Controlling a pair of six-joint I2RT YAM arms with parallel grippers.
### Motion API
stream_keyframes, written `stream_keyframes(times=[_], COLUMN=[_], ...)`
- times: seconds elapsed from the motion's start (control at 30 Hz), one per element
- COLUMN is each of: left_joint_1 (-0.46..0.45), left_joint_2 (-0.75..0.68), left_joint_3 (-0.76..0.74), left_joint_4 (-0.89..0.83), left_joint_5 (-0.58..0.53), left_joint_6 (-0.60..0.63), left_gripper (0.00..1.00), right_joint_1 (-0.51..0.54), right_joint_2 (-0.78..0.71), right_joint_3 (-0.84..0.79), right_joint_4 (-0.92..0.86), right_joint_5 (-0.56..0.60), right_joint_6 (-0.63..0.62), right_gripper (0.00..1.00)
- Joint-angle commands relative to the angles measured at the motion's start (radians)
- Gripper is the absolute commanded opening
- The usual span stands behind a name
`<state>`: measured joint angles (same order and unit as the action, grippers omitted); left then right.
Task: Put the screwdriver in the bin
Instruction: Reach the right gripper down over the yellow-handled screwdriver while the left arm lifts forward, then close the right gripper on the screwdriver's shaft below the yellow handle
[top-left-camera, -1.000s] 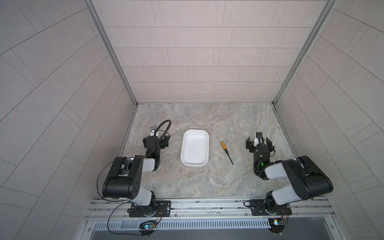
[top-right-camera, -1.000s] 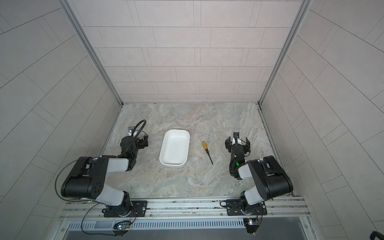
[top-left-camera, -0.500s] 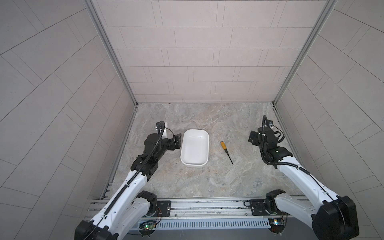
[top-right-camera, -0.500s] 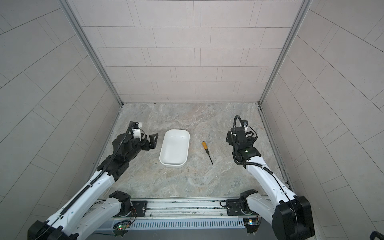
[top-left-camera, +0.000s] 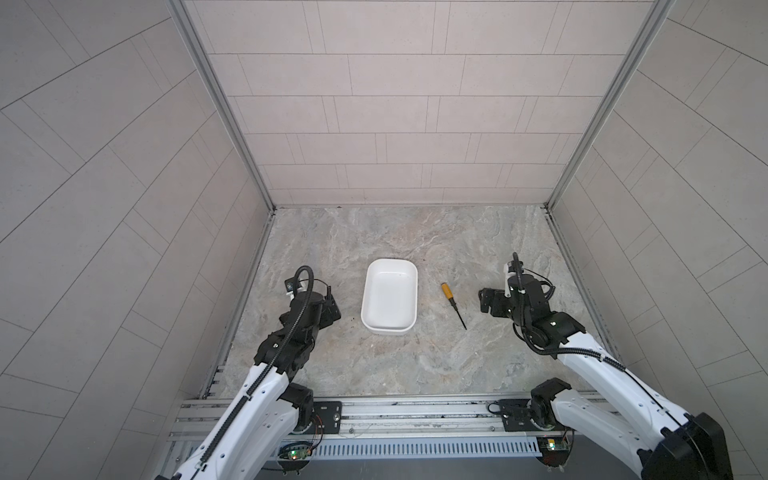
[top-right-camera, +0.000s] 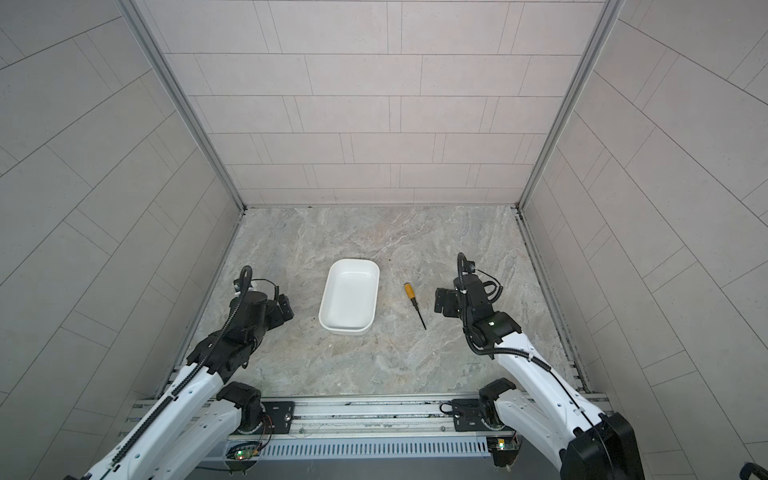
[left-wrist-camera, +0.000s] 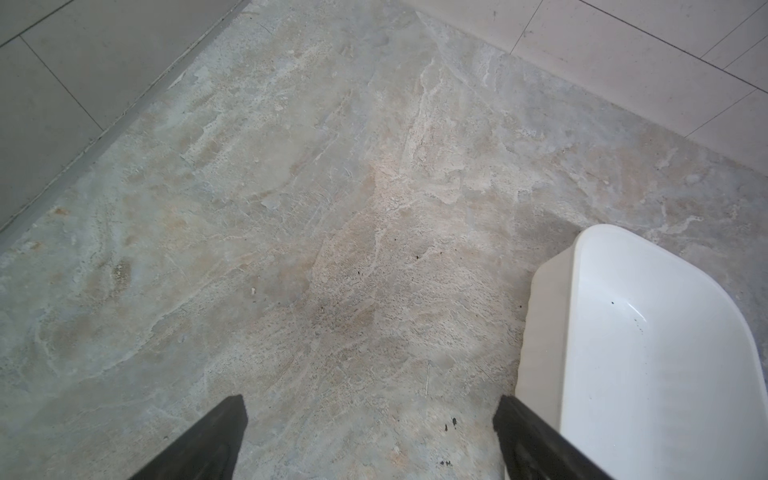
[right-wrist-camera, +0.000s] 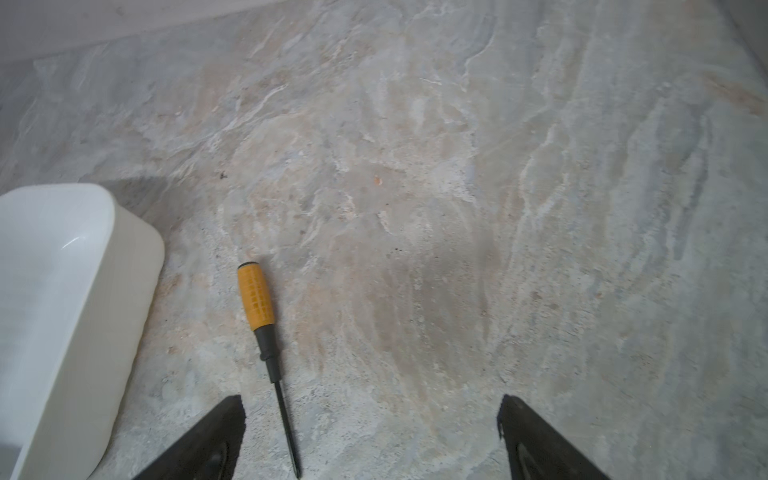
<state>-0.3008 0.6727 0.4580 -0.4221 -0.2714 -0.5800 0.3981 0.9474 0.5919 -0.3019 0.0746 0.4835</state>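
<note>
- The bin (top-left-camera: 388, 297) rests on the table (top-left-camera: 415, 365), near its centre.
- The screwdriver (top-left-camera: 455, 307) lies flat on the table, right of the bin and apart from it, handle to the rear, tip to the front.
- The left gripper (top-left-camera: 332, 309) stands left of the bin; the right gripper (top-left-camera: 485, 301) stands right of the screwdriver.

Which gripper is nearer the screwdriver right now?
Right. The right gripper sits open just beside the screwdriver, on the side away from the bin, not touching it. The left gripper is beyond the bin, which lies between it and the screwdriver.
</note>
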Motion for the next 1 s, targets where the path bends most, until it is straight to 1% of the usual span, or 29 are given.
stream_keyframes(times=[0.0, 0.1, 0.17, 0.3, 0.37, 0.43, 0.53, 0.57, 0.7, 0.83, 0.97], left_joint_1=[0.002, 0.003, 0.003, 0.003, 0.003, 0.003, 0.003, 0.003, 0.003, 0.003, 0.002], left_joint_2=[-0.008, 0.008, 0.028, 0.074, 0.093, 0.097, 0.097, 0.097, 0.085, 0.077, 0.087], left_joint_3=[-0.021, -0.027, -0.023, -0.009, -0.003, 0.001, 0.001, -0.001, -0.010, -0.015, -0.013], left_joint_4=[-0.021, -0.017, -0.025, -0.018, -0.017, -0.015, -0.011, -0.010, -0.007, 0.001, 0.006], left_joint_5=[-0.014, -0.007, -0.014, 0.002, 0.002, 0.003, 0.003, 0.004, 0.004, 0.011, 0.008], left_joint_6=[-0.027, -0.039, -0.052, -0.048, -0.047, -0.047, -0.047, -0.047, -0.047, -0.047, -0.047], left_gripper=[1.00, 1.00, 1.00, 1.00, 1.00, 1.00, 1.00, 1.00, 1.00, 1.00, 1.00], right_joint_1=[0.087, 0.098, 0.097, 0.097, 0.097, 0.097, 0.098, 0.098, 0.097, 0.097, 0.097], right_joint_2=[0.097, 0.250, 0.358, 0.543, 0.611, 0.674, 0.721, 0.724, 0.735, 0.773, 0.807], right_joint_3=[0.067, 0.113, 0.164, 0.327, 0.372, 0.408, 0.431, 0.429, 0.424, 0.455, 0.480], right_joint_4=[0.047, 0.097, 0.090, -0.078, -0.112, -0.140, -0.157, -0.152, -0.137, -0.156, -0.164], right_joint_5=[0.012, -0.055, -0.089, -0.118, -0.146, -0.181, -0.199, -0.200, -0.177, -0.148, -0.135], right_joint_6=[0.008, 0.006, -0.017, -0.038, -0.042, -0.047, -0.052, -0.052, -0.060, -0.074, -0.075], right_gripper=[0.95, 0.95, 0.94, 0.85, 0.84, 0.79, 0.62, 0.57, 0.53, 0.40, 0.33])
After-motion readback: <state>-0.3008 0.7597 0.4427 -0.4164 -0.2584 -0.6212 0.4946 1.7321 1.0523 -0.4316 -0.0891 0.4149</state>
